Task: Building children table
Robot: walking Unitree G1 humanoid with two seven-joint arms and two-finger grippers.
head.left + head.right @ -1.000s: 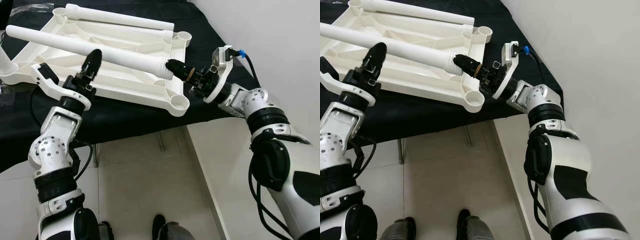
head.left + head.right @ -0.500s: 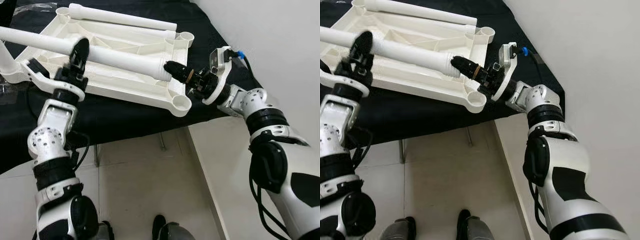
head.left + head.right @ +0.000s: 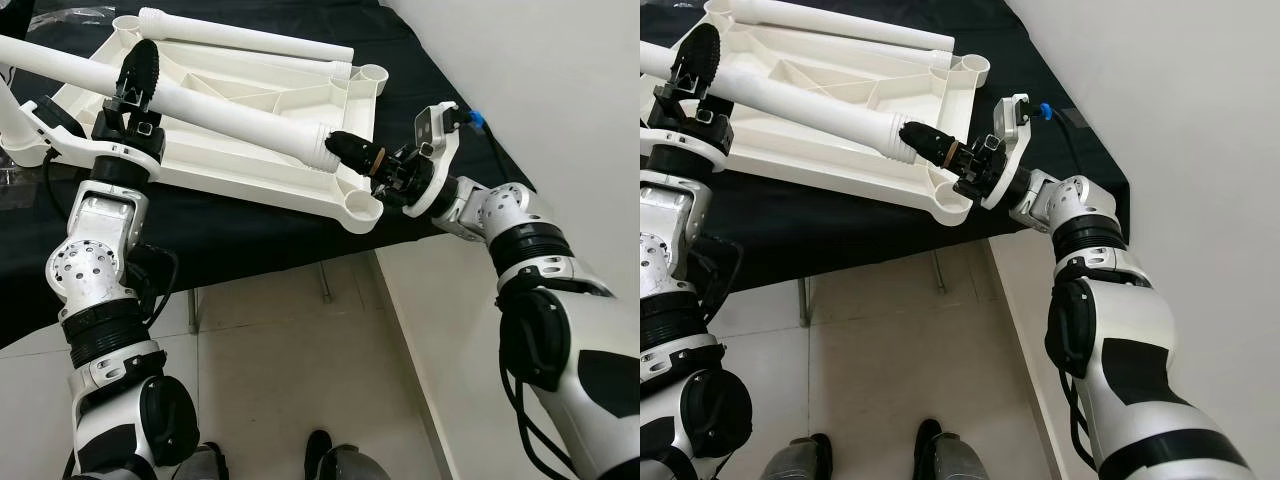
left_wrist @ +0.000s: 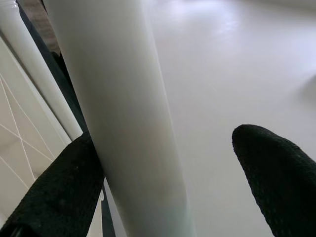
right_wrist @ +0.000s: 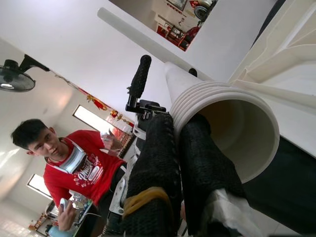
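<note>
White plastic throughout: the inverted table top (image 3: 250, 120) lies ribs-up on a black cloth (image 3: 240, 235), with two spare legs (image 3: 245, 35) resting along its far edge and a third leg (image 3: 230, 108) held above it at a slant by both arms. The right gripper (image 3: 362, 156) clamps the threaded open end of that leg – the right wrist view shows one finger (image 5: 212, 163) inside the bore and the other outside, pinching the wall. The left gripper (image 3: 135, 78) sits further up the shaft; the left wrist view shows one pad (image 4: 59, 192) touching the tube while the other stands clear, so that jaw is open and supports the leg without clamping it. The near corner socket (image 3: 359, 207) lies just below the threaded end and appears to be the target, though this is a judgement. Risks from here: the wall pinch is a thin hold, so the leg may pivot or slip out as its weight shifts; the unclamped left support may let the shaft roll or slide away; a finger inside the bore would block seating, so the grip must change before insertion – a drop is most likely at that point. A tilted entry could cross the threads or push the top along the cloth. A person (image 5: 64, 163) is visible in the right wrist view.
</note>
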